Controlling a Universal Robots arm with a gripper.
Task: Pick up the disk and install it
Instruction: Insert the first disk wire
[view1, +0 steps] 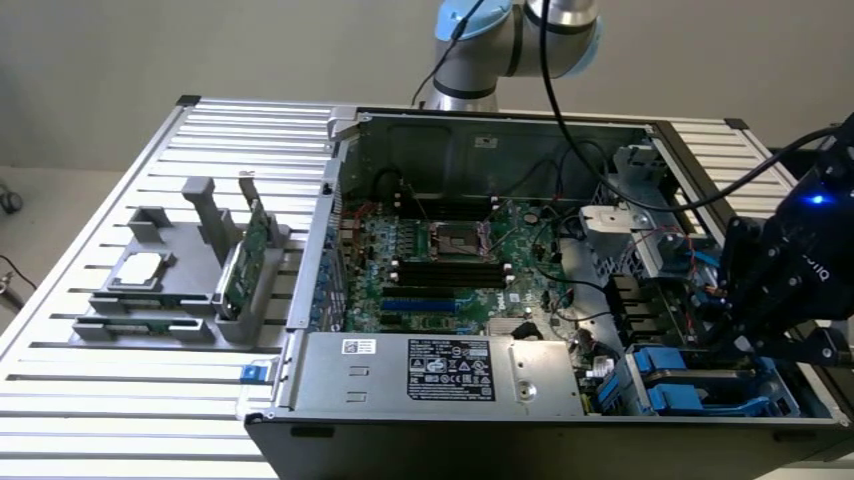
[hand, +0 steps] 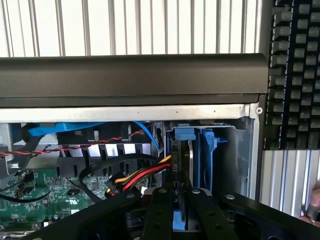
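The drive bay (hand: 200, 155) at the case's (view1: 534, 410) corner is tight — blue carrier rails (hand: 207, 157) on 1 side, the bundle of red, yellow and black wires (hand: 142, 175) crowding the other. Over the motherboard (view1: 441, 270) loose black cables (view1: 561, 180) cross the opening — the slatted table (view1: 120, 400) beside the case lies open.

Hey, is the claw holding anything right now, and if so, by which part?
The claw looks shut on the disk, gripping its upper edge as it stands on edge in the blue-framed bay of the computer case.
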